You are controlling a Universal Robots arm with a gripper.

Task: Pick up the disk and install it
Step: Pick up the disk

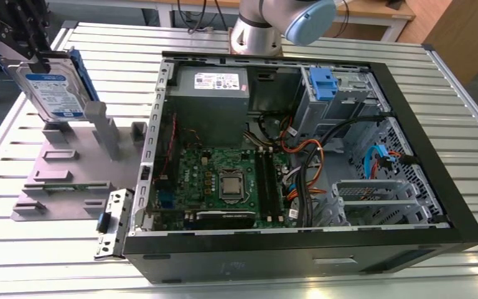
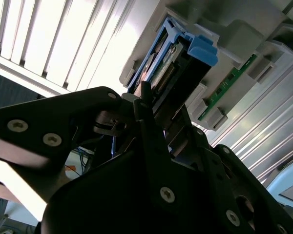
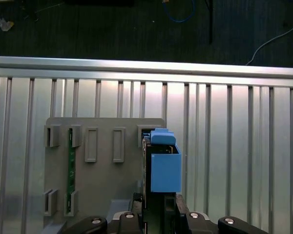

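The disk [image 1: 56, 93], a silver drive with a blue-and-white label in a blue carrier, hangs tilted at the exterior view's far left, just over the slots of a grey holder [image 1: 65, 180]. My gripper [image 1: 33, 57] comes down from above and is shut on the drive's upper end. In the second wrist view the black fingers [image 2: 144, 105] clamp the disk [image 2: 173, 73], whose blue end tab [image 2: 203, 49] points away. In the first wrist view the blue tab [image 3: 165, 165] juts out from my gripper [image 3: 158, 210] over the holder [image 3: 102, 165].
An open computer case [image 1: 289, 261] lies on the slatted metal table [image 1: 438, 62], with a blue drive bay [image 1: 322, 84], a grey power supply [image 1: 210, 87], motherboard and cables inside. A green memory stick [image 3: 71, 165] sits in the holder. A metal bracket [image 1: 112, 221] lies beside the case.
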